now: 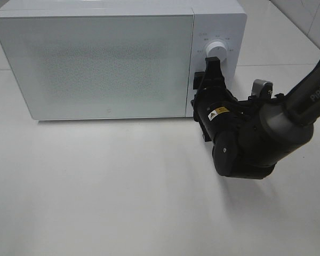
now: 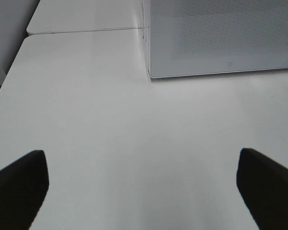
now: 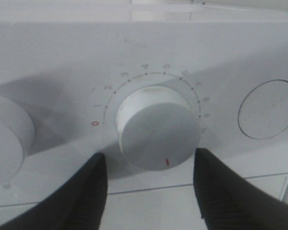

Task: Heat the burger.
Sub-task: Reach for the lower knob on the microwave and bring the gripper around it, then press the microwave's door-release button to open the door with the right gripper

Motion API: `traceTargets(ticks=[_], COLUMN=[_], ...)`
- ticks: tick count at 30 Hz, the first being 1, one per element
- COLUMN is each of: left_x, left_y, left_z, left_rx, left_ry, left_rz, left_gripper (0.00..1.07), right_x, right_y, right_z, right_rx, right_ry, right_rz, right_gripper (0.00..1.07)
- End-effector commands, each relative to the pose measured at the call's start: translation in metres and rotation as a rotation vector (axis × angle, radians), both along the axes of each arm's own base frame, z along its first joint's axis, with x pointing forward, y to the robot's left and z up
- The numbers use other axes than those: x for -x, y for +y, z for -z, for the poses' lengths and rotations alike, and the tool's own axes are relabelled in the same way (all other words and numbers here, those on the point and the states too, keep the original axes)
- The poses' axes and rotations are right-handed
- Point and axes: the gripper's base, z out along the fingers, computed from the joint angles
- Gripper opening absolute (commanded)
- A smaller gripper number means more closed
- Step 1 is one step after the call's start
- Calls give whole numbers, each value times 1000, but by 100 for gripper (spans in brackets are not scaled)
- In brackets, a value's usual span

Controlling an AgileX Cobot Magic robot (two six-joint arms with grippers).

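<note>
1 table (image 1: pixel 96 213): white, spread across the lower half of the overhead frame, carrying the oven.
Microwave (image 1: pixel 96 58): white, fills the upper left and centre of the overhead frame, with its control panel at the right end.
Door (image 1: pixel 101 90): frosted and shut; nothing shows through it.
Right arm (image 1: pixel 266 133): dark, comes in from the right edge of the overhead frame and reaches up to the panel.
Left gripper (image 2: pixel 141 165): jaws spread wide, holding nothing, over bare table with the oven's front corner ahead of it.
Right gripper (image 1: pixel 213 61): aimed square at the panel, jaws parted to about the knob's width. 1 jaw shows a gap to the knob, the other sits at its rim, and I cannot tell if it touches.
Burger: not visible in any of the 3 views; my guess is it sits behind the shut door.
Timer knob (image 3: pixel 158 134): white, round, ringed by numerals 0 to 9, lying between the 2 jaws.
Red mark (image 3: pixel 166 162): on the knob's face, turned well away from the red 0 (image 3: pixel 95 123).
Step in hand: setting the time, as I judge it.
Doing it well: keep the jaws centred on the knob, grip the rim evenly, twist about its axis without shoving the oven, then back straight off so the dial is not dragged.
</note>
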Motion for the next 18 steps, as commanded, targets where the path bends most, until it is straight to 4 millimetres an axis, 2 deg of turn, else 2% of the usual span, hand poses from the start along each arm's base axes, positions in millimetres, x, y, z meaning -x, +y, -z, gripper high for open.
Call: traceTargets(ticks=[1,3,5,10,18], left_x=[3,3,3,3,3], left_y=[0,0,0,0,0], left_z=[0,0,0,0,0], left_rx=[3,3,3,3,3], left_ry=[-29,-29,-29,-29,-29], left_rz=[-6,-6,-6,-6,-6], left_gripper=[100,100,100,100,100], right_x=[-4,-4,-2,5,30], right_y=[-2,-1,-1,-6,-16], right_z=[-20,-21,-21,-23,-28], right_rx=[6,27,35,88,333], right_ry=[-186,-184,-169,-126,-19], right_rz=[27,16,-4,-15,-123], right_gripper=[61,69,71,72,72])
